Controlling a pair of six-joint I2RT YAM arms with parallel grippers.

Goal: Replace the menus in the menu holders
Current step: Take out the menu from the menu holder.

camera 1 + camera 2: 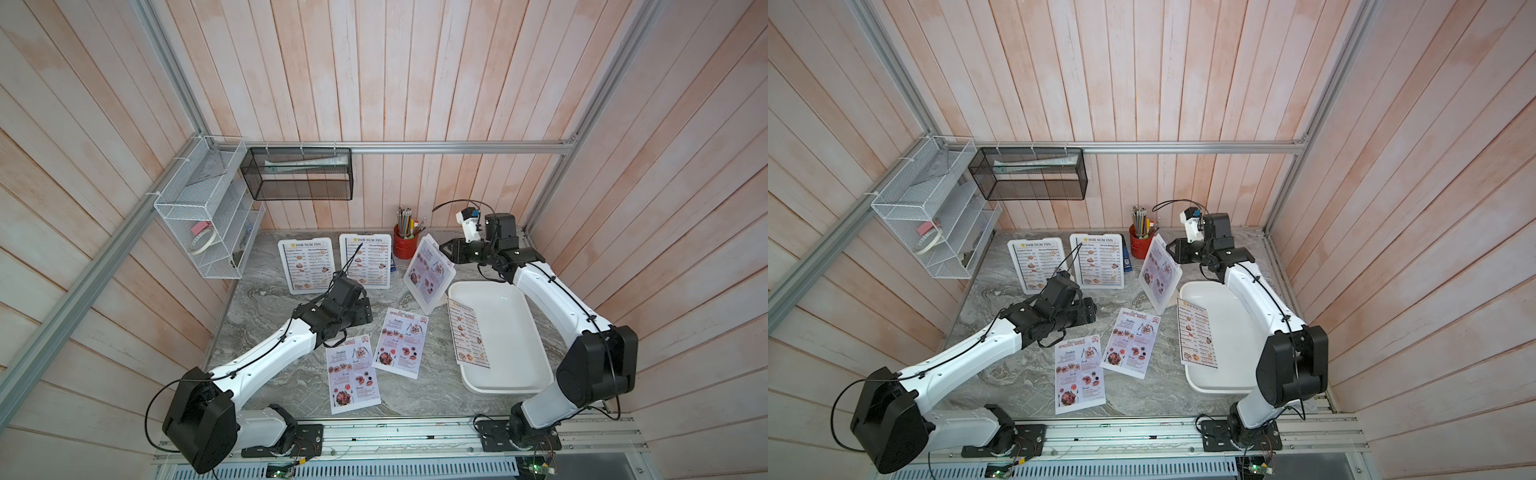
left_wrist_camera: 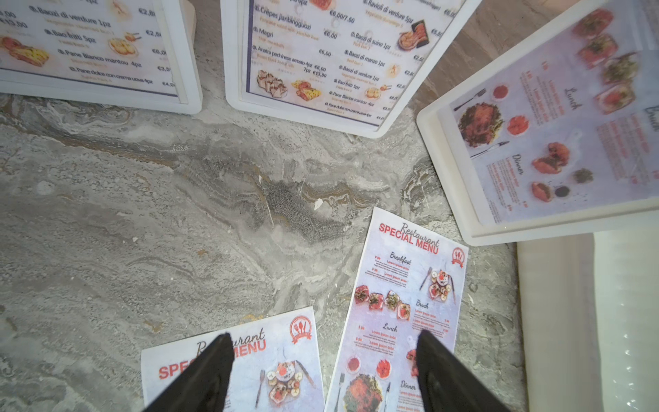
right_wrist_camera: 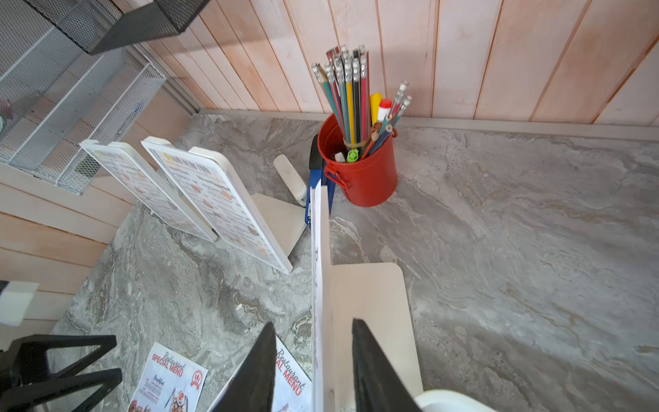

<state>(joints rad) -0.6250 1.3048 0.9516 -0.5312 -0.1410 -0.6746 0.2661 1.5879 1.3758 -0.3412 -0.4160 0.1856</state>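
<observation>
Nearest, low in a top view, sits the left arm's elbow (image 1: 199,415); its left gripper (image 2: 323,333) hangs with jaws wide and empty over two loose menus (image 1: 353,376) reading "Restaurant SPECIAL MENU". Upper centre, two menu holders (image 2: 303,115) show "DIM SUM INN". Right of them the third holder (image 3: 367,292) carries a pale lavender menu, the right gripper (image 3: 313,323) parted around its top edge, gripping nothing. One swap looks done; next, a Dim Sum sheet must slide out, toward the tray (image 1: 511,332).
</observation>
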